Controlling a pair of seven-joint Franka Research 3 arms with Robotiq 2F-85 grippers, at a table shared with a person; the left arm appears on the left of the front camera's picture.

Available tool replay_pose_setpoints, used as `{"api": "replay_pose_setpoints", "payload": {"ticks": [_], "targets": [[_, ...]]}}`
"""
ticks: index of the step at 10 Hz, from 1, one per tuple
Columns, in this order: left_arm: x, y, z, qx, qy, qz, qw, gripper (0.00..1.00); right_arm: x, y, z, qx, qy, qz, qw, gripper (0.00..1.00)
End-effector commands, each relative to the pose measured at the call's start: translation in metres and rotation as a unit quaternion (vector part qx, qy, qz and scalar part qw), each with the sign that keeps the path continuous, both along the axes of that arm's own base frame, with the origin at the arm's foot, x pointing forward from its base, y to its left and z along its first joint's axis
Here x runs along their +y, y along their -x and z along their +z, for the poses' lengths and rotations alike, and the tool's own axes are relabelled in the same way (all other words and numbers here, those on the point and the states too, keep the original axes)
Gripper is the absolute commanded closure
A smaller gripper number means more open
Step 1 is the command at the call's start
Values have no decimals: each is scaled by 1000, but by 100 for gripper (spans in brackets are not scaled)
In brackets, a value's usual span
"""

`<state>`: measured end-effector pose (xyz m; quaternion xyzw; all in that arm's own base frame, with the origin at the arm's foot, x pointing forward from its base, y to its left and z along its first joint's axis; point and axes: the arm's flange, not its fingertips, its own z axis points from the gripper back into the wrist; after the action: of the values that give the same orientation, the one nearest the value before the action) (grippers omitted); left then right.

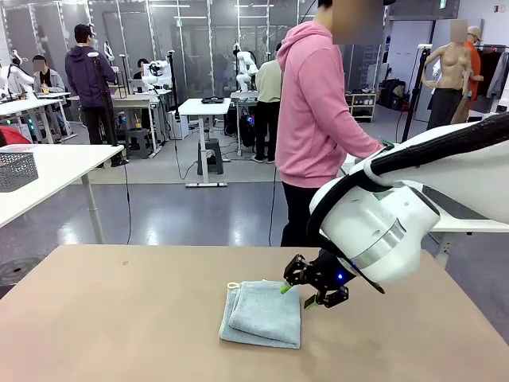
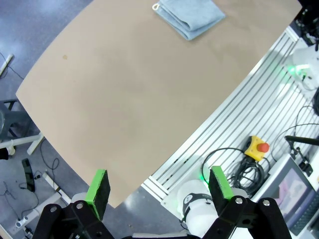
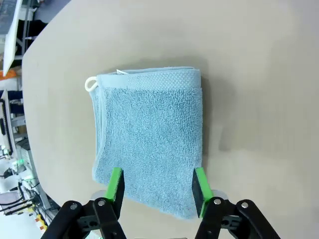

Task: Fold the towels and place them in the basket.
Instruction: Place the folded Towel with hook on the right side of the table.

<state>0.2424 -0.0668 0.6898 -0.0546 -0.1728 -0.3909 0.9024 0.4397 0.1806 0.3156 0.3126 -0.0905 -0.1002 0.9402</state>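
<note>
Worktop (image 1: 119, 318), tan w/ rounded corners, is taking up the near part of the front view. Person in pink hoodie (image 1: 314, 103) is standing at its far edge, right of centre, turned sideways. R arm (image 1: 382, 227), white, is reaching in from the right side & bending down toward mid worktop. Light blue towel (image 1: 262, 314) is lying folded into a thick rectangle, flat on the worktop, approx mid-width & nearer the robot-side edge than the far edge. R gripper (image 1: 296, 295) is hanging at the towel's far right corner. In the R wrist view its green pads (image 3: 116, 185) are standing apart over one end of the towel w/ nothing pinched btwn them, so released; can't tell if the tips are touching the cloth. L gripper (image 2: 158, 174) is hovering high over the worktop's robot-side edge, jaws wide, gripping nothing. Grey mesh basket (image 1: 16, 169) is sitting on a separate white table at far left, well apart from the towel. Small white loop (image 1: 233, 285) is sticking out at the towel's far left corner.
</note>
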Motion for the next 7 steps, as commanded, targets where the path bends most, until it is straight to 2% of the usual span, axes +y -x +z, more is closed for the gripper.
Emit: {"api": "replay_pose_setpoints", "payload": {"ticks": [1, 3, 4, 7], "targets": [[0, -1, 1, -1, -1, 0, 1000, 0, -10, -5, -29, 0, -20, 23, 1000, 21], [0, -1, 1, -1, -1, 0, 1000, 0, -15, -8, -37, 3, -23, 23, 999, 4], [0, -1, 1, -1, -1, 0, 1000, 0, -16, -9, -42, 6, -26, 26, 999, 0], [0, -1, 1, -1, -1, 0, 1000, 0, -11, -16, -56, -3, -58, 43, 997, 2]]}}
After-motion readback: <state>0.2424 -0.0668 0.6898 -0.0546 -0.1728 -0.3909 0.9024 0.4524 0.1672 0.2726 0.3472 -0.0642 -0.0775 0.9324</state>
